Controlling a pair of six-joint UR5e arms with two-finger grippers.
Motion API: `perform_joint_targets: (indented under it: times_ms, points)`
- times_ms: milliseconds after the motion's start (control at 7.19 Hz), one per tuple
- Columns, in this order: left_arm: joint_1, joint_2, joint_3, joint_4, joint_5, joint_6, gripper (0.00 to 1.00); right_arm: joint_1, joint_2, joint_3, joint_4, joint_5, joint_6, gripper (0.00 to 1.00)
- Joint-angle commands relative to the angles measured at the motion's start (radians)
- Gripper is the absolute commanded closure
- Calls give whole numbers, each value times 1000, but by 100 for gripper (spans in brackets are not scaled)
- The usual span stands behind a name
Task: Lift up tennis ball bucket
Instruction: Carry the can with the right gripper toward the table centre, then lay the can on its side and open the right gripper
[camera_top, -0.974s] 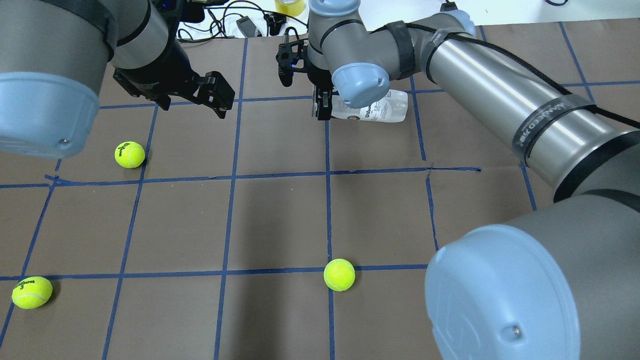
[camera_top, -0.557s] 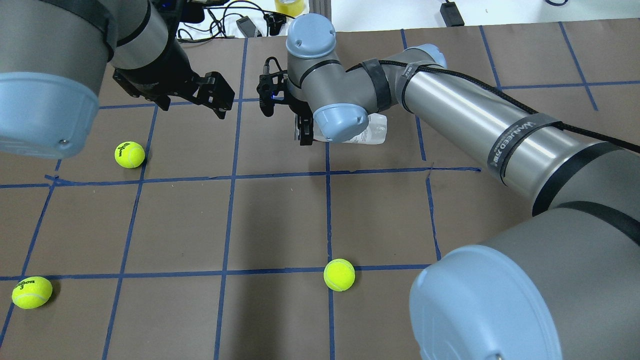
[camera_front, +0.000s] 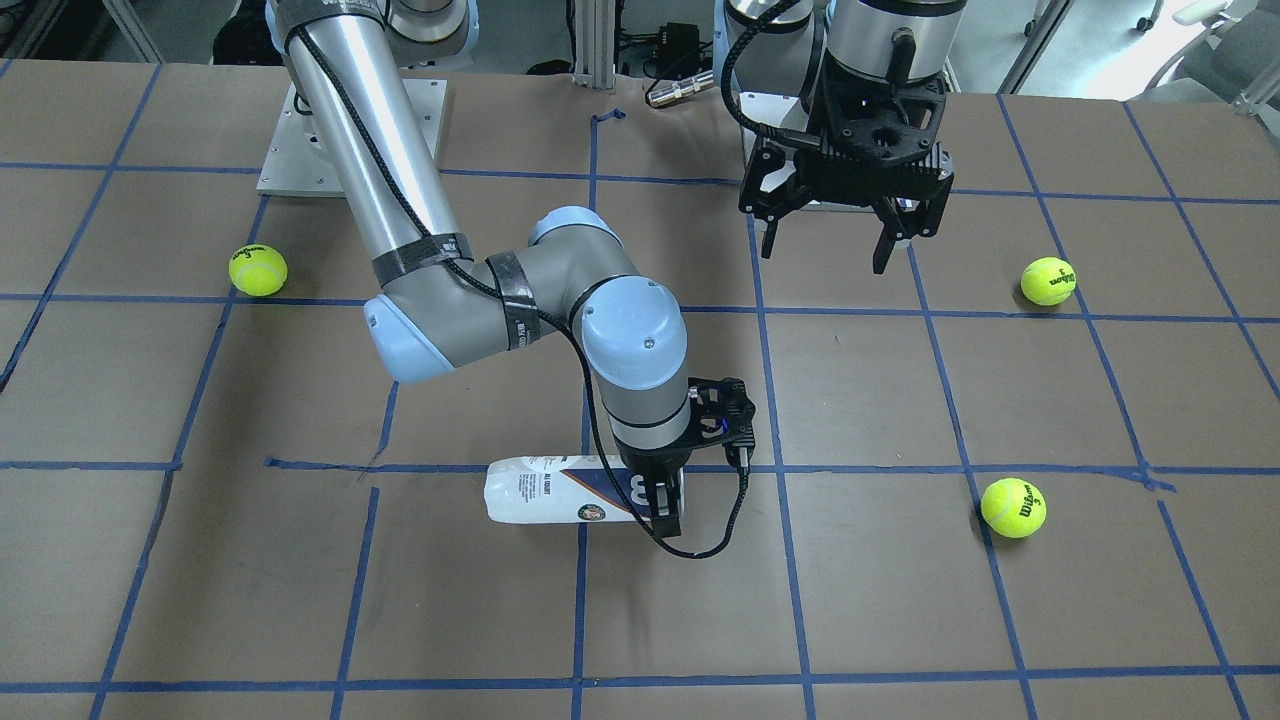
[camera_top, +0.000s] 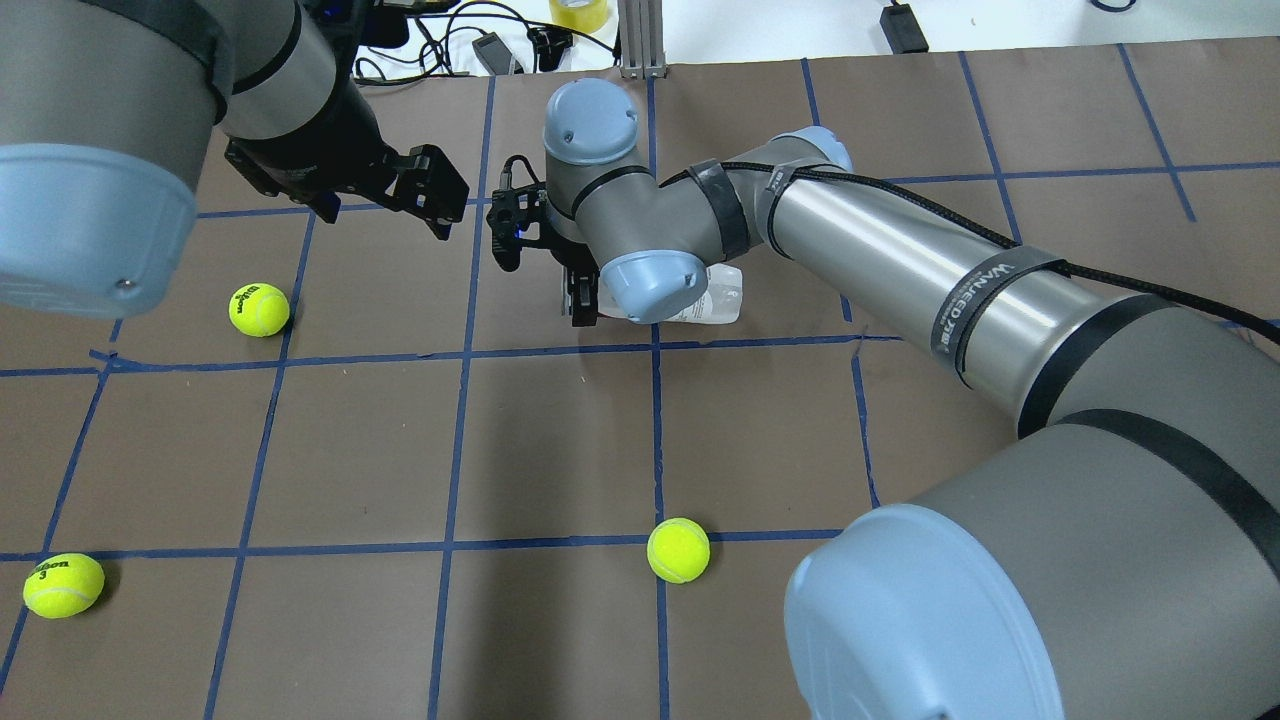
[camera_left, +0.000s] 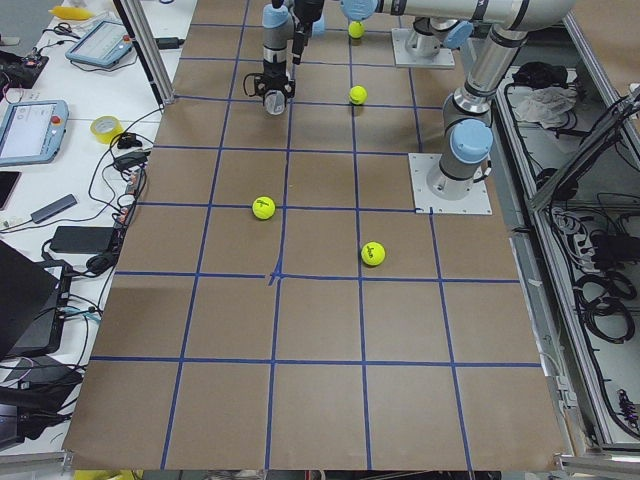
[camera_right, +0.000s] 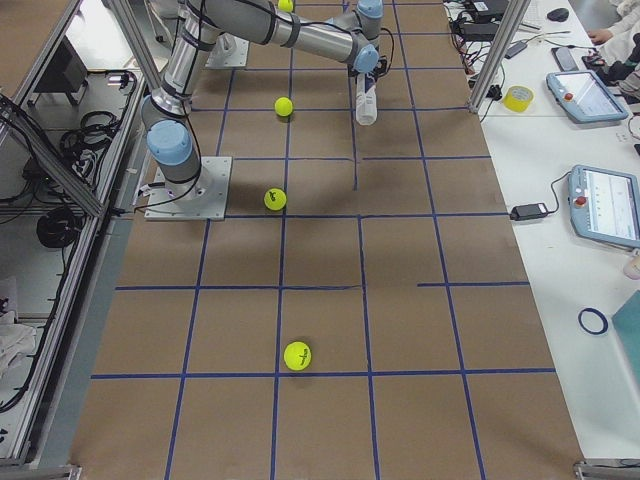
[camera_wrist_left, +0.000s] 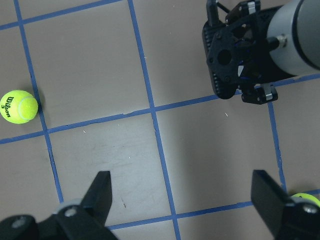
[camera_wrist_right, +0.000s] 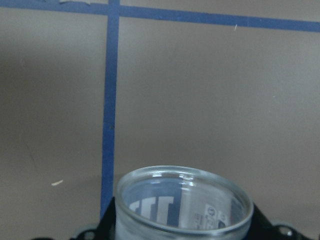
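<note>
1. Look at the right gripper (camera_top: 580, 300): shut tight around the tennis ball bucket (camera_top: 715, 295), close to its open end.
2. Compare with a second ago: slid over the brown table (camera_top: 550, 430), closer to the robot and a little toward its left side, arm and bucket together.
3. Good news for the job: moved as one piece, so likely a firm hold with no slipping.
4. Hard to tell if still up in the air or only just off the table. No clear gap or shadow to go by. Probably being set down.
5. Seen from the front: lying flat on its side, the long part poking out to the robot's right of the gripper. One finger in front of the bucket, one behind.
6. Seen from the right wrist camera: a round clear mouth right up close at the bottom of the view, with bare table past it.
7. Now the left gripper (camera_front: 835, 245): wide open, fingers (camera_wrist_left: 97, 192) far apart, nothing between them. Hanging in the air, well apart from the bucket.
8. Lastly the yellow tennis balls (camera_top: 678, 549): spread around on the table, all well apart from the bucket, none in the way.
</note>
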Motion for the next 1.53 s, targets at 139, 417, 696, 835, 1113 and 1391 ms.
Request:
perform_joint_targets:
  times_ms: [139,417,696,835,1113,1391]
  points:
    - [7,1,0,-3,-4,6,0,0,7,1,-37,80,3,0]
    - [21,1,0,-3,-7,6,0,-32,-6,2,-38,67,-9,0]
    - [23,1,9,-5,-6,8,0,-81,-32,-12,-34,74,-14,0]
    - [33,-7,12,-5,-9,6,0,-127,-76,2,0,74,-20,0]
    - [79,-36,0,-6,-51,8,0,-230,-132,2,99,73,-20,0]
    - [86,-131,-1,-40,-94,-3,0,-332,-280,2,151,45,-20,0]
